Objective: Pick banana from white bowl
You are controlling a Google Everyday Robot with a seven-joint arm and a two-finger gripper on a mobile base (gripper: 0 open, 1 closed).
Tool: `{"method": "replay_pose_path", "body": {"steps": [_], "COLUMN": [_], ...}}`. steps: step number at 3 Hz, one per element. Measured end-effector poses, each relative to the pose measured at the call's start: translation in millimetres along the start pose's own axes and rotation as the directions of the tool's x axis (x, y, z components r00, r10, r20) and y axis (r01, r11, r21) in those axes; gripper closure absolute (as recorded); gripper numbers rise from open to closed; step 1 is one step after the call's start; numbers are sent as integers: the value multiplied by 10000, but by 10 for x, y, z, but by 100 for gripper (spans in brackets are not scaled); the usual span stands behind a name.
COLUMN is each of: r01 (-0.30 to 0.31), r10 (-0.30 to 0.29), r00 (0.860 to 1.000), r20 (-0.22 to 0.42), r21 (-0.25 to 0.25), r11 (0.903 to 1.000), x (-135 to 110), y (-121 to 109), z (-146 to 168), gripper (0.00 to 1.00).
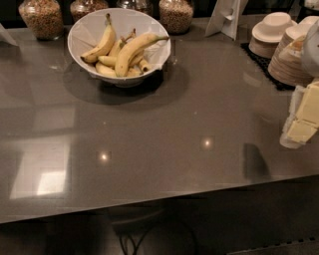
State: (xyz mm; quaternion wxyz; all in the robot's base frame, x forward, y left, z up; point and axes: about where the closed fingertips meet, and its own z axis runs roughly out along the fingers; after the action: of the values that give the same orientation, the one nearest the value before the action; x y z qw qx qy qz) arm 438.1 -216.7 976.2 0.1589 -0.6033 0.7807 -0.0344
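No legible text; tool (302,124) far right

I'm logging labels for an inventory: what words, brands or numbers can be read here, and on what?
None can be read.
The jars show no visible label.
The white stand shows a blank face.
The white bowl, the banana and the stacked dishes bear no print.
The gripper, at the right edge of the view, shows no marking either.

High camera looks down across the counter (174,119), hand (300,130) at right edge.
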Motion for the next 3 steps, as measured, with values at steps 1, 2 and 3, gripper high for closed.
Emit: {"method": "replay_pose_path", "body": {"steps": [1,2,3], "r01": [2,483,1283], "r10": [-2,-533,-1682], "r00": [10000,9942,9492], "r20": [4,936,2661], "r21": [2,555,1608], "r11": [10000,9973,9786], "x": [-1,-143,-443], "y": [-1,-138,-369], "z": [0,40,28], "gripper": [0,0,0]}}
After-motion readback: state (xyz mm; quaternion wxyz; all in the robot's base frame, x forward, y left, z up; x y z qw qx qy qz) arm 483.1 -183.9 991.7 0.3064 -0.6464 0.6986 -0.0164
